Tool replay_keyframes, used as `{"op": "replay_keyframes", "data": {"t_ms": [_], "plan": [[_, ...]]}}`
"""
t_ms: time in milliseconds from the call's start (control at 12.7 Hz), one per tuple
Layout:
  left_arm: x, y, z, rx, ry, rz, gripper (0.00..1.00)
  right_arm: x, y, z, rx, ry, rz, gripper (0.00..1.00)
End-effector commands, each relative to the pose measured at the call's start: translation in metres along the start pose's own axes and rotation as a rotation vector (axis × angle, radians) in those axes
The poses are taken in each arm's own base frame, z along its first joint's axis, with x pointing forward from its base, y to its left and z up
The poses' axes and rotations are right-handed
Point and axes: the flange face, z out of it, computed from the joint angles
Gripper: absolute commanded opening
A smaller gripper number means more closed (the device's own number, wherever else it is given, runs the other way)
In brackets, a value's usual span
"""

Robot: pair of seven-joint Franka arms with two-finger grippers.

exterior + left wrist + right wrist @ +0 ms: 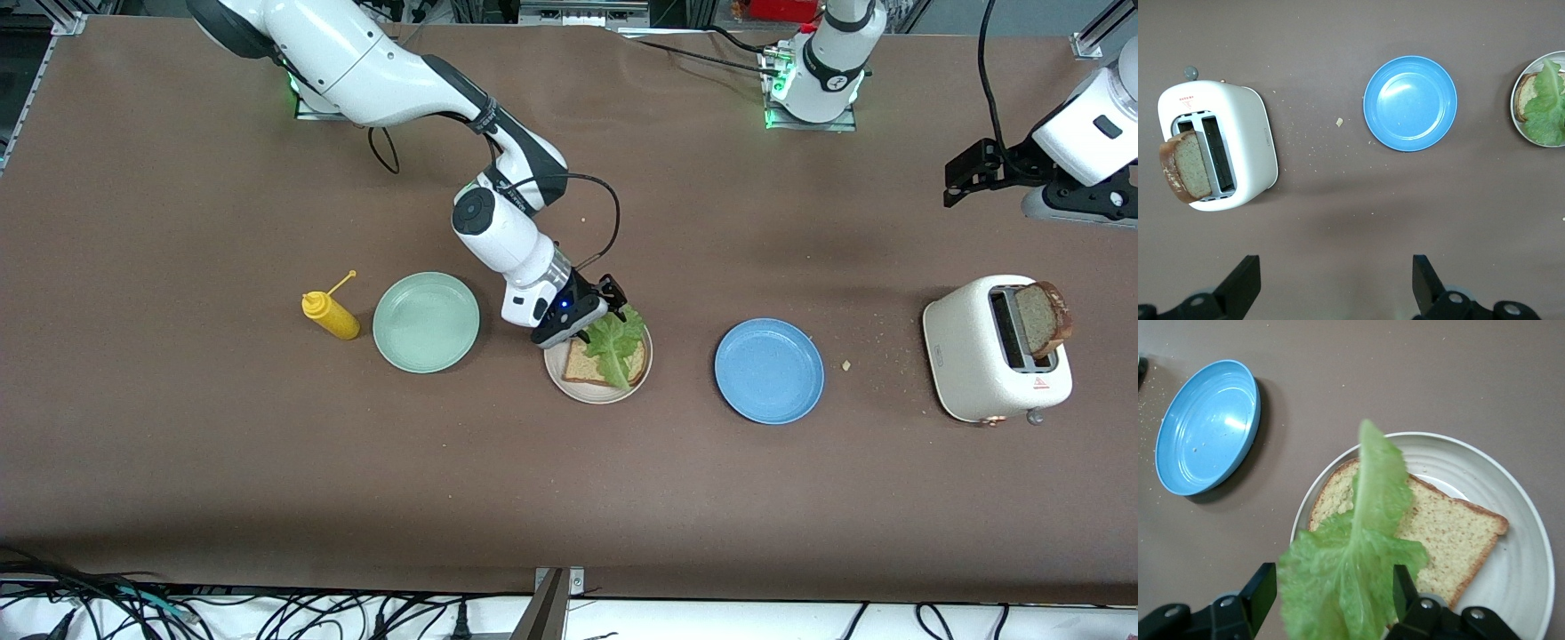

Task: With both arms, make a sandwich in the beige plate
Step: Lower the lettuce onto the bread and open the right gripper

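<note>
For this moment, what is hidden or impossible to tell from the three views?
- Whether the lettuce leaf is free of the right pincer: in the right wrist view its base fills the gap between the open fingers.
- The part of the bread slice under the leaf and the right pincer, front view.
- The lower part of the second slice, sunk in the toaster.
- The left pincer: only its fingertips show in the left wrist view.

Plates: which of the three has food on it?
The beige plate, the middle one, between the mint-green plate and the blue plate. It alone carries a bread slice topped with lettuce; the others show bare.
</note>
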Motion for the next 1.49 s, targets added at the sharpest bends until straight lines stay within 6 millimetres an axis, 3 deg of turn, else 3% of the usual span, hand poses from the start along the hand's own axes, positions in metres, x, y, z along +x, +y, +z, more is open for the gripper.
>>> {"op": "replay_keyframes", "data": {"t_ms": [0, 157, 314, 471, 706, 942, 1099, 1413], "plan": [[-0.003, -0.002, -0.001, -0.005, -0.004, 0.019, 1.0, 0.005, 0.001, 0.004, -0.001, 0.023, -0.013, 0.83], [-0.005, 0.002, 0.002, -0.003, -0.03, 0.02, 1.0, 0.006, 0.002, 0.003, -0.002, 0.025, -0.012, 0.84], [-0.001, -0.004, 0.01, 0.0, -0.052, 0.017, 1.0, 0.006, 0.002, 0.003, -0.002, 0.025, -0.015, 0.95], [0.002, -0.038, 0.024, -0.02, -0.078, -0.044, 1.0, 0.01, 0.005, -0.001, -0.005, 0.03, -0.02, 1.0], [0.005, -0.057, 0.033, -0.018, -0.09, -0.076, 1.0, 0.02, 0.01, -0.015, -0.011, 0.038, -0.015, 1.0], [0.023, -0.117, 0.052, -0.037, -0.108, -0.172, 1.0, 0.029, 0.022, -0.034, -0.034, -0.027, -0.001, 1.0], [0.033, -0.16, 0.078, -0.059, -0.138, -0.235, 1.0, 0.035, 0.033, -0.056, -0.058, -0.089, 0.008, 1.0], [0.05, -0.2, 0.122, -0.036, -0.111, -0.257, 1.0, 0.032, 0.076, -0.107, -0.127, -0.212, 0.064, 1.0]]}}
